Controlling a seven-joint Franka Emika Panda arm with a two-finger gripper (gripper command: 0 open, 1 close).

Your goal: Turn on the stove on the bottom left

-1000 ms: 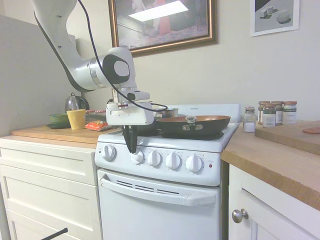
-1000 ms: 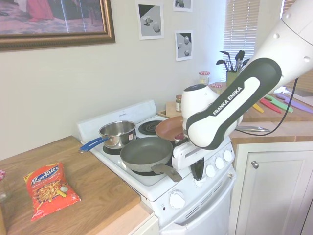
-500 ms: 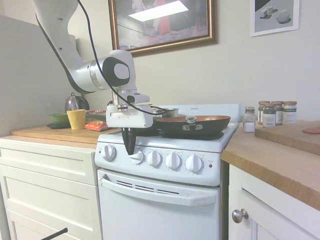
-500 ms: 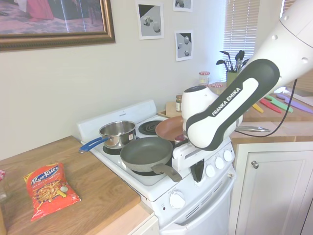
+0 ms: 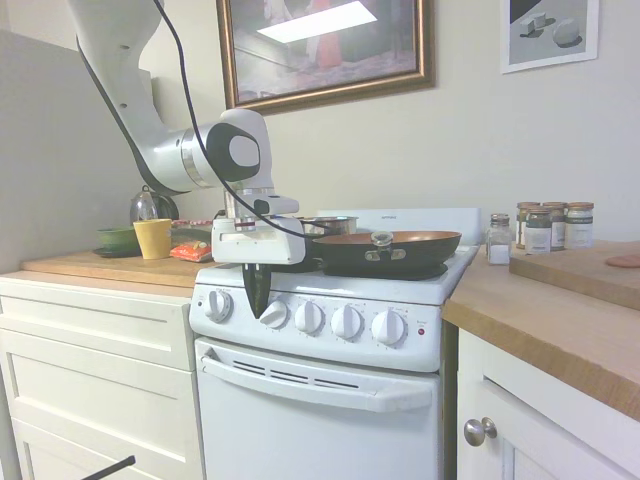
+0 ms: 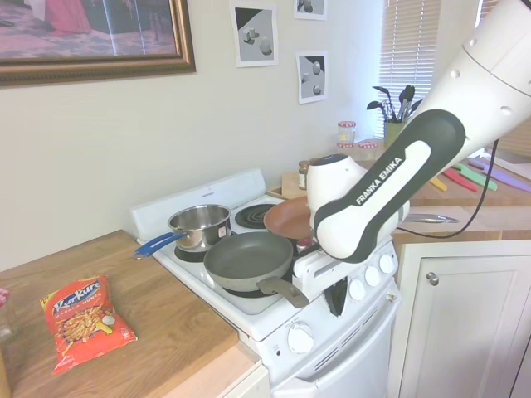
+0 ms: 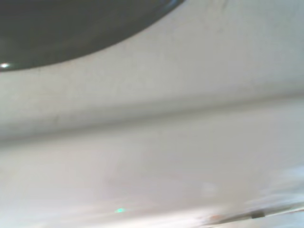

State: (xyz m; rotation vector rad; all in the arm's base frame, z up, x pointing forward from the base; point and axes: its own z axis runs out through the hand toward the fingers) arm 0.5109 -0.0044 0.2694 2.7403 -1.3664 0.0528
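Observation:
The white stove (image 5: 320, 400) has five round knobs along its front panel and a small red light (image 5: 421, 331) at the right end. My gripper (image 5: 257, 297) points straight down in front of the panel, between the leftmost knob (image 5: 218, 305) and the second knob (image 5: 273, 314). Its dark fingers are pressed together into one wedge, with nothing held. From the other side the gripper (image 6: 338, 300) hangs before the stove (image 6: 332, 365) and hides the second knob. The wrist view is a blur of white stove surface (image 7: 166, 142) under a dark pan edge (image 7: 71, 28).
A copper pan (image 5: 385, 250), a grey pan (image 6: 247, 259) and a steel pot (image 6: 199, 225) sit on the burners. A yellow cup (image 5: 153, 238) and a green bowl (image 5: 118, 238) stand on the left counter, spice jars (image 5: 540, 228) on the right. A snack bag (image 6: 83, 322) lies beside the stove.
The gripper has shifted slightly left and down, still at the second knob's left side. The knob now shows beside the fingers.

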